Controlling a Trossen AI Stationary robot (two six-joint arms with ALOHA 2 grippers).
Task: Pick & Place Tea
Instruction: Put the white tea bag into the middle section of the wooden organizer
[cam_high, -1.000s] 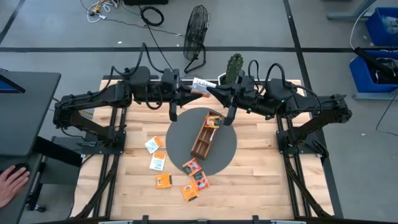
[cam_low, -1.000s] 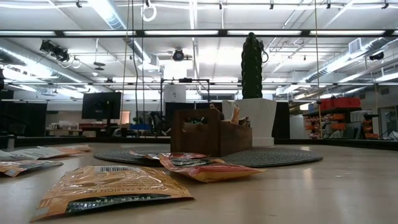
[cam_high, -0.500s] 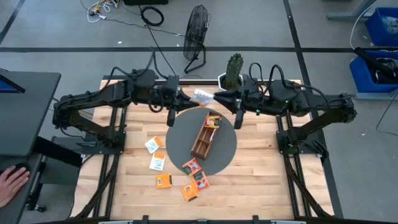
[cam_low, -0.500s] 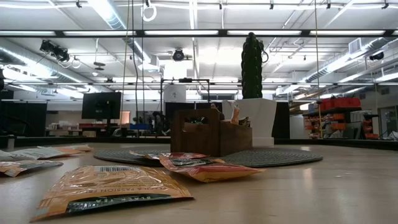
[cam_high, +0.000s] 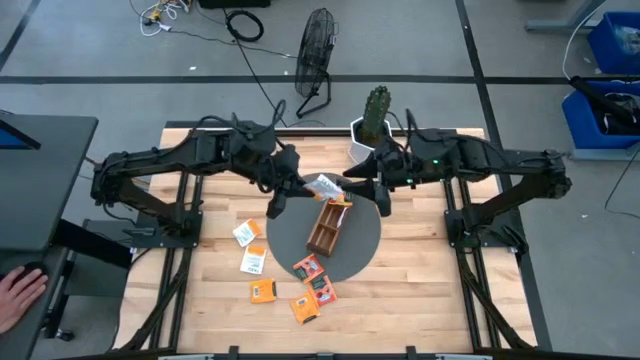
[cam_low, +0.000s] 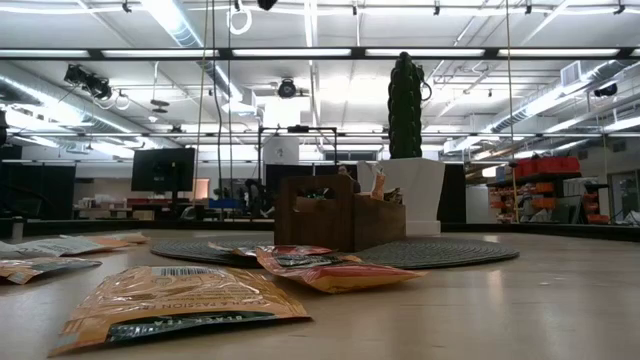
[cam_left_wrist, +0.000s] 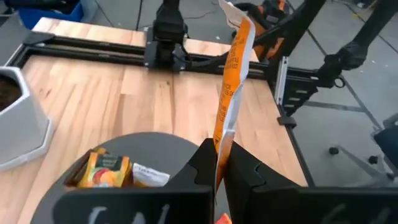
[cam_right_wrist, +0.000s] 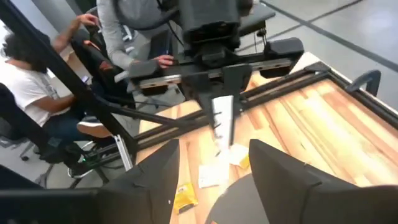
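High view: sachet (cam_high: 325, 185) pinched upright in left gripper (cam_high: 300, 187) jaws; right gripper (cam_high: 378, 196) jaws released. Sachet to be lowered edge-first into tray (cam_high: 327, 226) — an empty slot.

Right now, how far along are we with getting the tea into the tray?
Done: two sachets already sit in one end of the wooden tray. In hand: the left hand is shut on an orange-and-white sachet above the tray, while the right hand is open, holding nothing. Left: about seven loose sachets lie on the table and on the mat's edge.
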